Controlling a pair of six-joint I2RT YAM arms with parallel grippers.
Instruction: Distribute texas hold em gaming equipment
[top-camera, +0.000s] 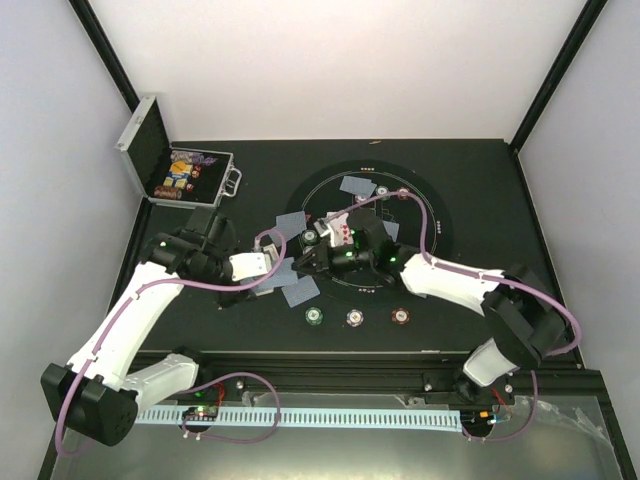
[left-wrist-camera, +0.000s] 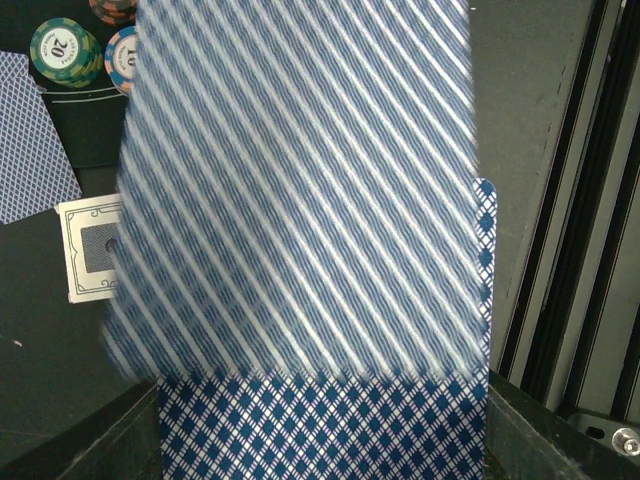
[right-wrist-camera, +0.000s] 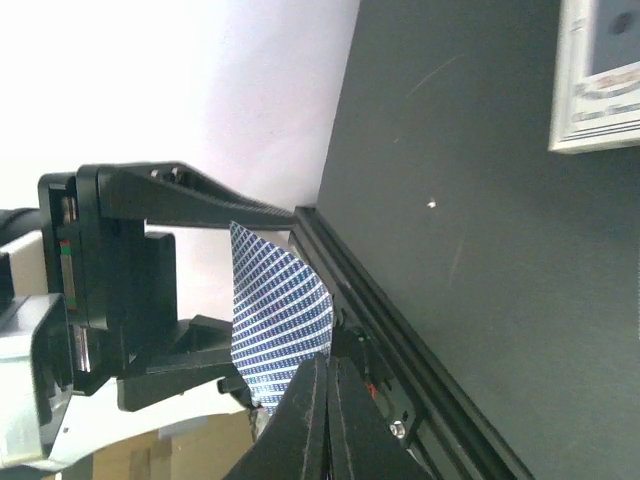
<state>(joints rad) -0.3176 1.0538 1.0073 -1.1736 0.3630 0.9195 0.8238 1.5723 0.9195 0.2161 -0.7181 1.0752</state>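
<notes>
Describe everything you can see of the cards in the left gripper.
The cards are thin, with blue-and-white diamond-lattice backs and rounded corners. At least two overlap: a front one, blurred near the lens, and one behind showing along its right and lower edges. The left gripper clamps them between its dark fingers, backs toward its camera. In the right wrist view the shut right gripper reaches their lower corner; whether it pinches one is unclear.

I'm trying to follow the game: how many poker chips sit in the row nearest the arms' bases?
3: green chip on the left, white chip in the middle, brown-red chip on the right. Other chips lie farther off; the arms may hide some.
</notes>
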